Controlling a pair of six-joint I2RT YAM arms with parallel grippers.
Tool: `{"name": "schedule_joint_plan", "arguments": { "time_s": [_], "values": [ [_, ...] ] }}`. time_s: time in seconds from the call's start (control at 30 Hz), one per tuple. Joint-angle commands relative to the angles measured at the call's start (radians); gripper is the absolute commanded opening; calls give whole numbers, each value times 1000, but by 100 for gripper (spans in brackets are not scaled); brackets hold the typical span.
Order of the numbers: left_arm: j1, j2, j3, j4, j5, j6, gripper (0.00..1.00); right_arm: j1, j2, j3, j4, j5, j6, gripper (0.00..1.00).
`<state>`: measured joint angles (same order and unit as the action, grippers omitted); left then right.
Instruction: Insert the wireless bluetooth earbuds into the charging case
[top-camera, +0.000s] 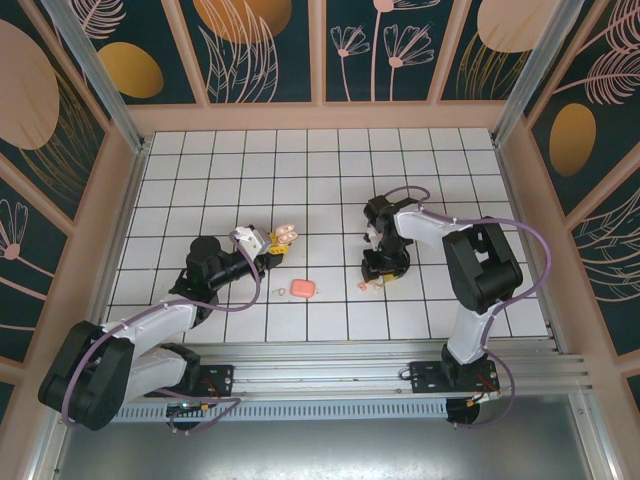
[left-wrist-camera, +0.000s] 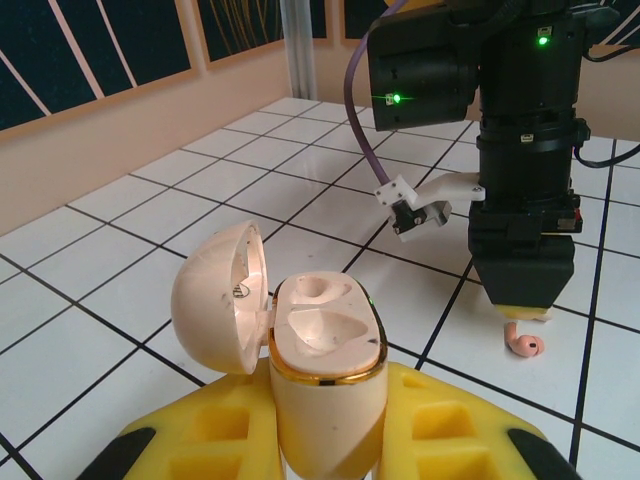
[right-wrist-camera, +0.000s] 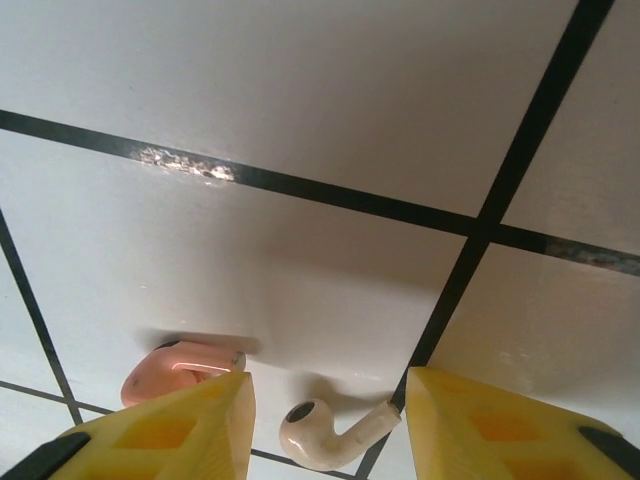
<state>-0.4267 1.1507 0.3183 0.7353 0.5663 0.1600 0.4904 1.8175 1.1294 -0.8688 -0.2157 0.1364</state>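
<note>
We see the left jaws clamped on the charging case (left-wrist-camera: 325, 350), its long axis running out from between them, lid swung open sideways, and the right jaws part open above the worktop (right-wrist-camera: 300, 100), the cream earbud (right-wrist-camera: 330, 437) lying between them, stem spanning the gap, the pink earbud (right-wrist-camera: 180, 368) beside one.

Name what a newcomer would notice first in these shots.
The open cream-beige oval plastic charging case, lid flipped back and wells empty, sits clamped in the left end effector, left of centre. Right of centre, the right end effector hovers open over a cream plastic earbud, a pink plastic earbud beside it. A salmon-pink rounded-square piece lies between the arms.
</note>
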Motion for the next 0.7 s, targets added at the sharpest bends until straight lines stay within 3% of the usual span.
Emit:
{"name": "schedule_joint_plan", "arguments": {
  "time_s": [0.0, 0.53, 0.67],
  "values": [
    [-6, 0, 25, 7, 12, -9, 5, -6, -9, -10, 4, -28, 9, 44],
    [-6, 3, 21, 18, 14, -12, 5, 46, -93, -90, -39, -129, 89, 43],
    [-5, -3, 20, 16, 14, -12, 5, 51, -93, -63, -60, -70, 99, 43]
  ]
}}
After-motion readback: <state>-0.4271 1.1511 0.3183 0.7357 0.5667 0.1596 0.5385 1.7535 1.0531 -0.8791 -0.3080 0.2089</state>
